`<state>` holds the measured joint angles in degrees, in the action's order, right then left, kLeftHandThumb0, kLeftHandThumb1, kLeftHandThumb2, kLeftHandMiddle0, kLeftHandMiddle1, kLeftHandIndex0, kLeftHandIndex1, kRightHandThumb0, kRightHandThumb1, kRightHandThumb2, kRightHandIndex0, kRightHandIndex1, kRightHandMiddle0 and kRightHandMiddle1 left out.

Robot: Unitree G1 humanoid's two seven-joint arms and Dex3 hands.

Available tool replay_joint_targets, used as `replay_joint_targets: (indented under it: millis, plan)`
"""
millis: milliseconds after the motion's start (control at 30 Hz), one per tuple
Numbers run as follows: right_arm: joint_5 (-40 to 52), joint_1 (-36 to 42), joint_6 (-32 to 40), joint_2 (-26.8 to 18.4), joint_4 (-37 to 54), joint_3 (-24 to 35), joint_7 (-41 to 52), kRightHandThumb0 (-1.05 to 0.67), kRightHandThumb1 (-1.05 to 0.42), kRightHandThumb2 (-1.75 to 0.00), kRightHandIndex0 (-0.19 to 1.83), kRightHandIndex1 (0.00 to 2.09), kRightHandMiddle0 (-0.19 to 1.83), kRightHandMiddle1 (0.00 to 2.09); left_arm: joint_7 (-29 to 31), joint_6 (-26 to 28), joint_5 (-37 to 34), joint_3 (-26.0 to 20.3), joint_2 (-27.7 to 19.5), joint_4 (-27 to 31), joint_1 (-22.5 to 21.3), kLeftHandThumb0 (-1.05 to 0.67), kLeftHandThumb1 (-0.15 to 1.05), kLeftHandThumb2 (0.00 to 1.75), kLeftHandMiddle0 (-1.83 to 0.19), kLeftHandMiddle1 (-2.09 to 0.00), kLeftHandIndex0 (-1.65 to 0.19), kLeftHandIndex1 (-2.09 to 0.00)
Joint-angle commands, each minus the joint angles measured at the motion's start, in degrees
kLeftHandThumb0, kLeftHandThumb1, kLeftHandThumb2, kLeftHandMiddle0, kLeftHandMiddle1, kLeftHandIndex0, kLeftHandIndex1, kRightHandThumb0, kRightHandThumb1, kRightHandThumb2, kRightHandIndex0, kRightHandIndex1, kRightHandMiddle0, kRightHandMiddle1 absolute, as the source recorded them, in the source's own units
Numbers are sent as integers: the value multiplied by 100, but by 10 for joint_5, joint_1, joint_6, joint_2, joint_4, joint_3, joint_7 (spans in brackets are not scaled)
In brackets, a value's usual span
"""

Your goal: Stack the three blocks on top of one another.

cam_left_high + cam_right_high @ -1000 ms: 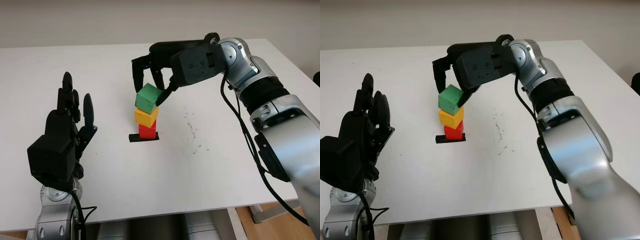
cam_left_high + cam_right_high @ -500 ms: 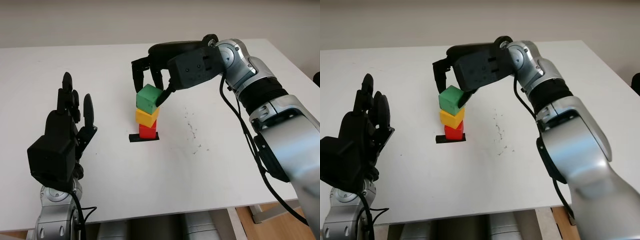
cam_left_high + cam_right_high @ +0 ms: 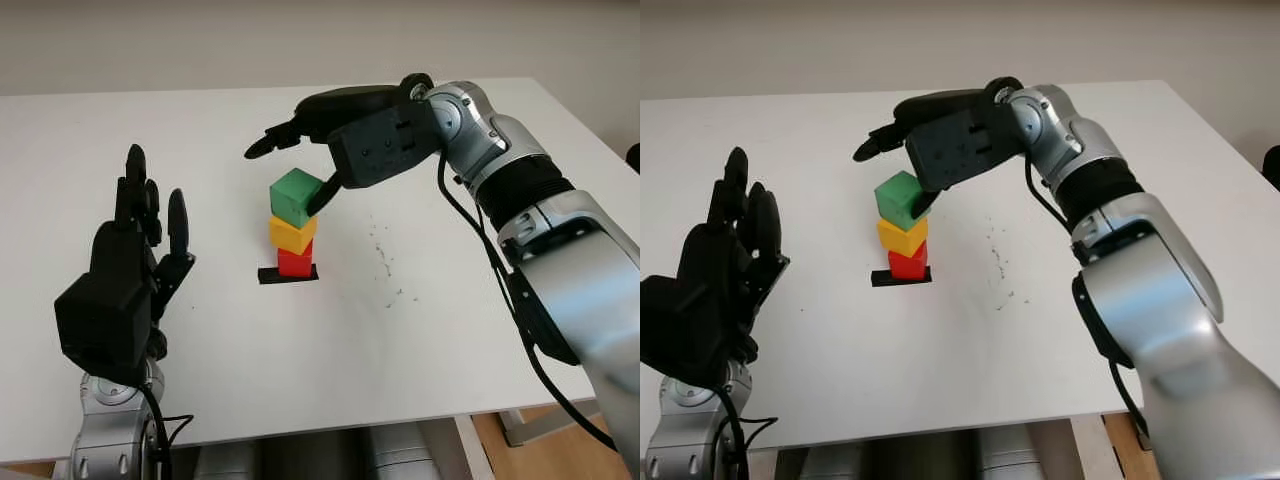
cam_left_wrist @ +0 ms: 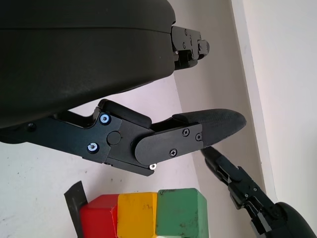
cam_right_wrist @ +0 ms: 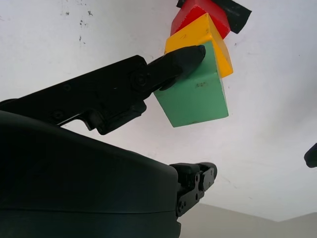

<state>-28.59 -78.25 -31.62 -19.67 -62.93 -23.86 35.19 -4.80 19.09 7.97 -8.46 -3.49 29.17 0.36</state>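
Bright, even light; soft shadows; wrist views slightly blurred.

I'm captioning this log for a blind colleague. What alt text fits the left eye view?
A green block sits on a yellow block on a red block, stacked on a white table. The right hand is open around the top; one finger touches the green block. The left hand is open, raised at the near left.

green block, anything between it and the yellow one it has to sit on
Nothing visible. The green block already sits on the yellow block, which sits on the red block. The right hand is open over the stack, one finger touching the green block's side. The left hand is open, off to the side.
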Motion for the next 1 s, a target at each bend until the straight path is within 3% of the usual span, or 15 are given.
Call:
replay_joint_targets:
  millis: [0, 133, 233, 333, 467, 633, 967]
  plan:
    - [15, -10, 7, -9, 16, 14, 7, -66, -90, -5, -8, 10, 4, 1, 1, -1, -2, 0, -3, 8, 1, -74, 105, 65, -1, -6, 2, -7]
    - [61, -15, 38, -24, 58, 47, 51, -73, -90, -5, -18, 1, -15, 0, 0, 1, -2, -1, -3, 7, -1, -75, 105, 65, -1, -5, 2, -7]
    - [94, 6, 51, -49, 106, 79, 52, -85, -99, -8, -19, 0, -19, 0, -1, 3, 0, -2, -4, 6, -4, -76, 105, 65, -1, -6, 2, -7]
    - [128, 54, 84, -79, 156, 113, 57, -96, -104, -43, -19, 0, -19, 0, 0, 7, -2, -5, -7, 6, -8, -78, 105, 65, -1, -5, 3, -6]
    - [195, 139, 132, -90, 206, 175, 34, -94, -105, -65, -19, 0, -19, 0, 4, 8, -9, -15, -13, 1, -14, -78, 105, 65, 0, -5, 3, -6]
    - [325, 266, 250, -67, 283, 269, 10, -90, -105, -67, -19, 0, -19, 0, 3, 10, -14, -31, -25, -12, -38, -78, 105, 64, -1, -5, 3, -6]
    - [376, 399, 304, -1, 380, 309, -101, -91, -105, -77, -19, 0, -19, 0, 12, 10, -45, -52, -47, -72, -96, -75, 105, 67, 0, -5, 3, -6]
